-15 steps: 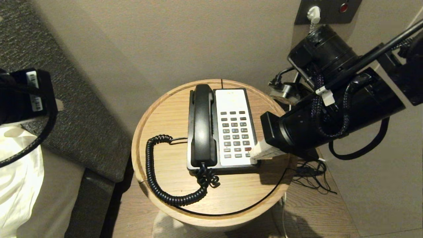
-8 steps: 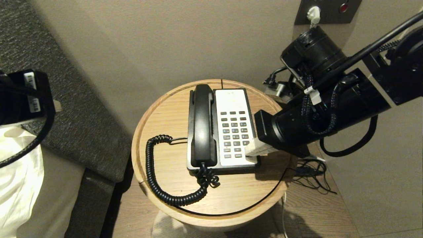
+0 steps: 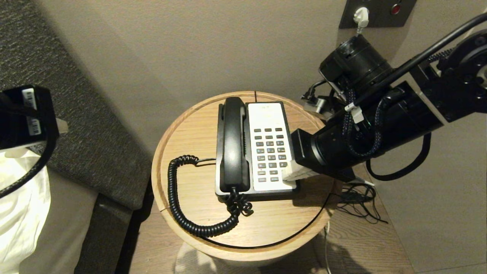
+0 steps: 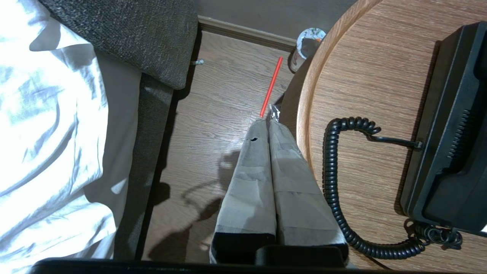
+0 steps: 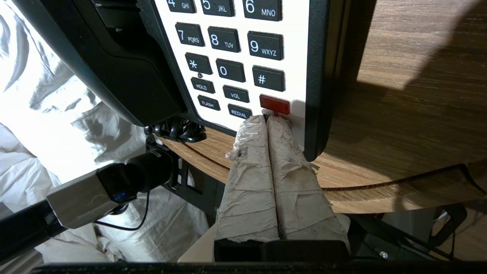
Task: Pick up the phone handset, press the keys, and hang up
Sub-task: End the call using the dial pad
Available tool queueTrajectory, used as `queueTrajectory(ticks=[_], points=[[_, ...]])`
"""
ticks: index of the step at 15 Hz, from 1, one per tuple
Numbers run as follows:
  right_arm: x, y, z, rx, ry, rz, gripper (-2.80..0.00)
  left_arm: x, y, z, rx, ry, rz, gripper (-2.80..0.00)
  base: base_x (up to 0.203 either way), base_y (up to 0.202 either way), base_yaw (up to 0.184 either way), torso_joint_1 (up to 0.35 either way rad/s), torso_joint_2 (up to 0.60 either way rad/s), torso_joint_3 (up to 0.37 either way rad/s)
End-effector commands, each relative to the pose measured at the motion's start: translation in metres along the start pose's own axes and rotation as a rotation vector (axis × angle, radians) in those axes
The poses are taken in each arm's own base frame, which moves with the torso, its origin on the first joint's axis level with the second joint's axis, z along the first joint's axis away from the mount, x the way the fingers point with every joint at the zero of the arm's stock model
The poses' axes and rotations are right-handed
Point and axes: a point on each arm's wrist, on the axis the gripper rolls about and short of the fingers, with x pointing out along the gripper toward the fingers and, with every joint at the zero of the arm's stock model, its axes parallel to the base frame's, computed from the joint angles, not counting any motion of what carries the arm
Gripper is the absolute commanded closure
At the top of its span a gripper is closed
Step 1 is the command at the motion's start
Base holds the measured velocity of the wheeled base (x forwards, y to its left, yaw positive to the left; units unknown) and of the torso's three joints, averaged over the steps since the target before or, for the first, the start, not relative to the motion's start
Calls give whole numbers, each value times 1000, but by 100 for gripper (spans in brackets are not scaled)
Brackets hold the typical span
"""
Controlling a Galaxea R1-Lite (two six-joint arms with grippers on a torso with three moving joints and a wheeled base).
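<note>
The black phone handset lies in its cradle on the left half of the black-and-white phone base, with its coiled cord looping over the table. My right gripper is shut and reaches in from the right over the near right corner of the keypad. In the right wrist view the right gripper has its taped fingertips against the white face just below the red key, beside the REDIAL key. My left gripper is shut and empty. It hangs over the floor, left of the table's rim.
The phone stands on a round wooden table against the wall. A bed with white sheets and a grey padded panel lie to the left. Loose cables trail at the right. A red straw lies on the floor.
My right arm has moved left, bringing its shut fingertips from the base's right edge onto the keypad's lower right corner. The handset has stayed in its cradle.
</note>
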Motion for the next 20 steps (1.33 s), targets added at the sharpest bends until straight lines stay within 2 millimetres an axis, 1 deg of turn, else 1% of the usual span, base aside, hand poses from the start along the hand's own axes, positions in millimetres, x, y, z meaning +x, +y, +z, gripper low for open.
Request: queueTrajectory(ticks=[1, 7, 11, 13, 15, 17, 20], points=[[3, -2, -1, 1, 2, -19, 0, 0, 1, -1, 1, 1, 7, 0, 0, 0, 0, 0, 0, 0], [9, -5, 1, -11, 3, -35, 0, -2, 2, 0, -4, -3, 4, 0, 0, 0, 0, 0, 0, 0], [9, -8, 2, -13, -7, -56, 0, -2, 2, -1, -4, -1, 2, 0, 0, 0, 0, 0, 0, 0], [-1, -4, 3, -13, -30, -36, 0, -3, 3, 0, -7, -4, -1, 0, 0, 0, 0, 0, 0, 0], [-22, 1, 2, -19, -67, -4, 0, -5, 6, -1, -7, -3, -2, 0, 0, 0, 0, 0, 0, 0], [-42, 2, -3, -23, -86, 12, 0, -5, 8, -3, -8, -1, 4, 0, 0, 0, 0, 0, 0, 0], [-55, 0, -10, -21, -96, 20, 0, -5, 11, -6, -4, 2, 12, 0, 0, 0, 0, 0, 0, 0]])
